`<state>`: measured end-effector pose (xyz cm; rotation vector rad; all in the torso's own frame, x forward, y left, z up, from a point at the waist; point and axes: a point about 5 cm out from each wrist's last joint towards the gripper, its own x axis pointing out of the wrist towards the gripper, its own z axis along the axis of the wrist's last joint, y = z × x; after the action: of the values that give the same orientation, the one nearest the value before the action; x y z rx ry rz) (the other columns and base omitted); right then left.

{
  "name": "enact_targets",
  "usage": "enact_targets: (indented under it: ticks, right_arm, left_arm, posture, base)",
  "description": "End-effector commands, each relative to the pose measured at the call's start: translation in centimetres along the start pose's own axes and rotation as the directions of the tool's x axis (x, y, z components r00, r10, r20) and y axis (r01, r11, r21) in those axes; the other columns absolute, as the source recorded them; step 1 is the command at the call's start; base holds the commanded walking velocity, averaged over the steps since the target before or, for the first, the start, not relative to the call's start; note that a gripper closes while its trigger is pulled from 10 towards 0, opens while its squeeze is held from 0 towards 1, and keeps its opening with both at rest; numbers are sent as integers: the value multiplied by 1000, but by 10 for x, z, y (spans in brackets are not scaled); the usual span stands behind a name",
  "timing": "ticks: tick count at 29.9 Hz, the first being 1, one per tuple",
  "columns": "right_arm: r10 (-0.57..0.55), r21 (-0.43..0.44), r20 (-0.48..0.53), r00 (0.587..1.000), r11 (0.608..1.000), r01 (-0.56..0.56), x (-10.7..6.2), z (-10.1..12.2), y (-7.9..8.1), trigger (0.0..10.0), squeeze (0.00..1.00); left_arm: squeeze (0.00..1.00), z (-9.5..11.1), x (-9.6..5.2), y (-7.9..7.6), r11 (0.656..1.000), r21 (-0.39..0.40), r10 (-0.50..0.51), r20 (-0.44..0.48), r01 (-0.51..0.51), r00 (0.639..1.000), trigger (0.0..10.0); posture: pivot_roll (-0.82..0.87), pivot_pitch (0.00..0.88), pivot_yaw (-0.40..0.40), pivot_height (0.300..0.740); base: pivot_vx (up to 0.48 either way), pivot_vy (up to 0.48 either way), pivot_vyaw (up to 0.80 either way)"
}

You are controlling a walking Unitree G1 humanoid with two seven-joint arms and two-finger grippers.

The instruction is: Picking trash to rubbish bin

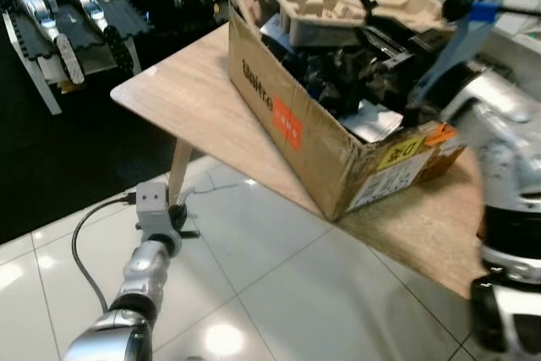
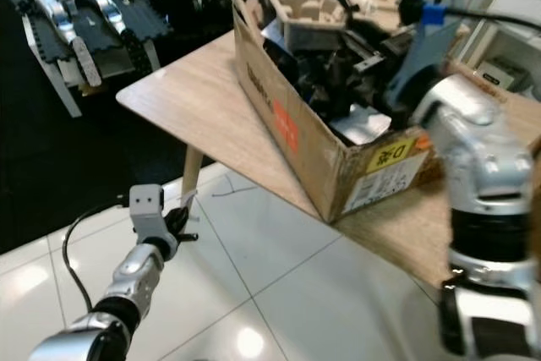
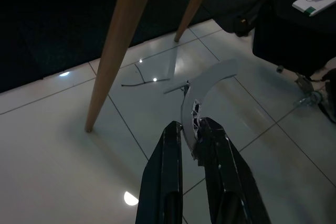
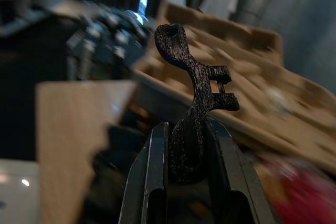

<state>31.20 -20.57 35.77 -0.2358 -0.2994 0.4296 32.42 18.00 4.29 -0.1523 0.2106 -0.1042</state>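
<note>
Clearly, keep both grips firm: right pincer [image 4: 195, 129] clamps a black plastic part [image 4: 195, 85] over the cardboard box [image 1: 325, 137] (the bin); left pincer [image 3: 190, 132] clenches a white strip [image 3: 202, 85].

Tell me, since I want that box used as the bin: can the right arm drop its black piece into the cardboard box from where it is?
Probably yes. The right gripper holds the black piece above the cardboard box, whose top is open, though already heaped.
</note>
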Motion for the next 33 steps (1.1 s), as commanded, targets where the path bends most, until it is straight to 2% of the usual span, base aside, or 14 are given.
enact_targets:
  ticks: [1, 5, 12, 18, 21, 23, 33]
  right_arm:
    - [2, 6, -18, 1000, 1000, -2, -3, 2, 0, 10000, 0]
    - [3, -13, -128, 992, 1000, -4, -20, -2, -8, 10000, 0]
    - [60, -18, -193, 979, 998, -65, -37, 4, -2, 10000, 0]
    - [116, 6, -228, 967, 993, -118, -37, -9, 8, 10000, 0]
    - [125, 25, -263, 957, 992, -122, -36, -21, 12, 10000, 0]
    - [103, 21, -320, 942, 995, -101, -35, -36, 14, 10000, 0]
    - [52, -1, -273, 961, 999, -54, -29, -36, 9, 10000, 0]
  left_arm:
    - [0, -13, -4, -2, 1000, -22, 2, -49, -3, 999, 10000]
    - [0, -14, -5, -3, 1000, -23, 0, -57, -2, 998, 10000]
    - [0, -16, -5, -3, 1000, -22, 1, -66, -2, 998, 10000]
    - [0, -16, -5, -4, 1000, -20, -5, -68, 4, 998, 10000]
    - [0, -15, -4, -5, 1000, -19, -10, -68, 9, 998, 10000]
    - [0, -14, -3, -6, 1000, -17, -14, -65, 13, 998, 10000]
    - [0, -13, -3, -4, 1000, -18, -15, -61, 14, 998, 10000]
  posture:
    - [-11, 103, -39, 740]
    - [-16, 104, -42, 740]
    - [-18, 103, -42, 740]
    - [-29, 103, -37, 740]
    - [-29, 103, -37, 740]
    - [-26, 105, -32, 740]
    - [-21, 104, -29, 740]
  base:
    - [0, 0, 0]
    - [0, 0, 0]
    - [0, 0, 0]
    - [0, 0, 0]
    - [0, 0, 0]
    - [0, 0, 0]
    - [0, 0, 0]
